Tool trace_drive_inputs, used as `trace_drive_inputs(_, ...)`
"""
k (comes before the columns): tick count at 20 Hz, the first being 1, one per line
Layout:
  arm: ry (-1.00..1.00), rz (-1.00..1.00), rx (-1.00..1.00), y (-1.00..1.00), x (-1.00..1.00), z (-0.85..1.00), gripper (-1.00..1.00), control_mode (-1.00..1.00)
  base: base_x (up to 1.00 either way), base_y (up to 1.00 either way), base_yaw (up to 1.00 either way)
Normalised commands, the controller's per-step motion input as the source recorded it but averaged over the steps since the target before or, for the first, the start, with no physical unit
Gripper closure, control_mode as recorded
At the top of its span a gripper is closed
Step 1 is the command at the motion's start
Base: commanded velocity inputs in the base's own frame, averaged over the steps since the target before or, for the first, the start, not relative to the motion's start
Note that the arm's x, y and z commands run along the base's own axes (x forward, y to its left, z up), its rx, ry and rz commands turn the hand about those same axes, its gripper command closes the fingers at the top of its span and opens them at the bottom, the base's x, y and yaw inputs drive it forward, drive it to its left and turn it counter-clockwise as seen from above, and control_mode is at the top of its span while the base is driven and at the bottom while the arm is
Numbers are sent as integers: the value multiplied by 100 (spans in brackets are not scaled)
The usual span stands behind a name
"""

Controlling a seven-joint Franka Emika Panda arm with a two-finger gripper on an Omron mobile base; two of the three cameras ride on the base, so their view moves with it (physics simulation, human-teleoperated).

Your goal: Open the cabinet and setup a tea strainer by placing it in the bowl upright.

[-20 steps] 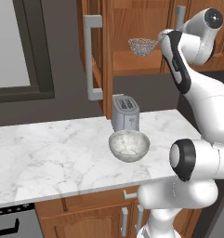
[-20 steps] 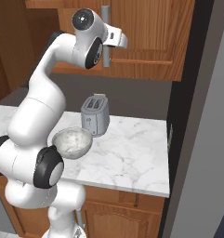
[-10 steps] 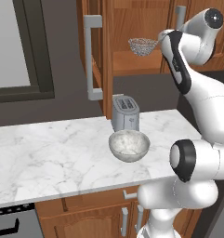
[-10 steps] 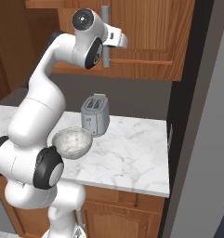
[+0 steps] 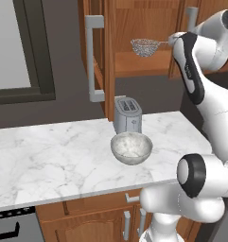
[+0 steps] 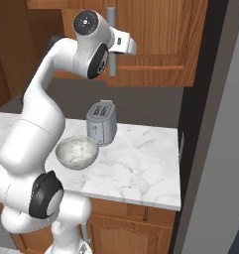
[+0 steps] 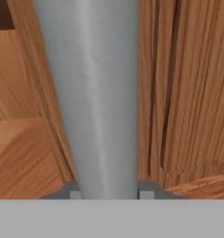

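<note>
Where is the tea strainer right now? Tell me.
In the left base view, the tea strainer rests on the shelf inside the cabinet, behind its open left door, above the toaster and bowl.

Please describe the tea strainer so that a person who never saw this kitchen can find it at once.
Look up at the wooden wall cabinet, whose left door stands open. On its inner shelf sits the tea strainer: a small silver wire-mesh basket with a thin handle, unlike the solid grey bowl and toaster on the counter below.

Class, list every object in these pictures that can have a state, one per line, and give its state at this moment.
cabinet: left door open, right door shut.
tea strainer: upright on the inner shelf.
bowl: upright on the counter, empty.
toaster: slots empty.
gripper: fingers either side of the right door's handle.
</note>
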Motion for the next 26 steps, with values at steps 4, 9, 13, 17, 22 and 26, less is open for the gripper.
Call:
trace_drive_inputs(4, 0, 0, 0, -13, -86, 26, 100, -100, 0, 0, 0)
trace_drive_inputs(9, -1, 0, 0, -28, -95, 11, 100, -100, 0, 0, 0)
trace_drive_inputs(13, 0, 0, 0, -35, -83, 2, 100, -100, 0, 0, 0)
trace_drive_inputs(17, 0, 0, 0, -44, -73, 0, 100, -100, 0, 0, 0)
trace_drive_inputs(22, 0, 0, 0, -47, -63, 0, 100, -100, 0, 0, 0)
trace_drive_inputs(26, 0, 0, 0, -17, -38, 0, 100, -100, 0, 0, 0)
